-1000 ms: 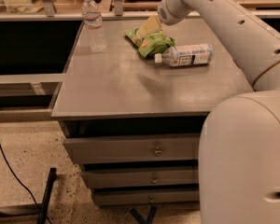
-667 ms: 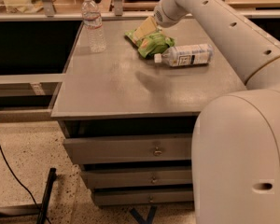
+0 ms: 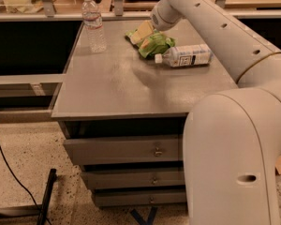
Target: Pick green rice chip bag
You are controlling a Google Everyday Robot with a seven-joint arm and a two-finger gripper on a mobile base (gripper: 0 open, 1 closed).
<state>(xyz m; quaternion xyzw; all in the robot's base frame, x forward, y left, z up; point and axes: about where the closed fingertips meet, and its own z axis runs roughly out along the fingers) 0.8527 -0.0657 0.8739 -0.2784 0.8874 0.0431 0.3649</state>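
Note:
The green rice chip bag lies crumpled on the far part of the grey cabinet top, just left of a white-labelled plastic bottle lying on its side. My gripper is at the end of the white arm that reaches in from the right. It is low over the bag's far-left end and is still a little above it. The gripper hides part of the bag.
A clear water bottle stands upright at the far left of the top. Drawers sit below the front edge. A shelf rail runs behind the cabinet. My white arm's bulk fills the lower right. A black cable lies on the floor.
The gripper has shifted a little left and down toward the bag's far-left end. The arm's lower bulk has moved left in view. The bag and bottles have not moved.

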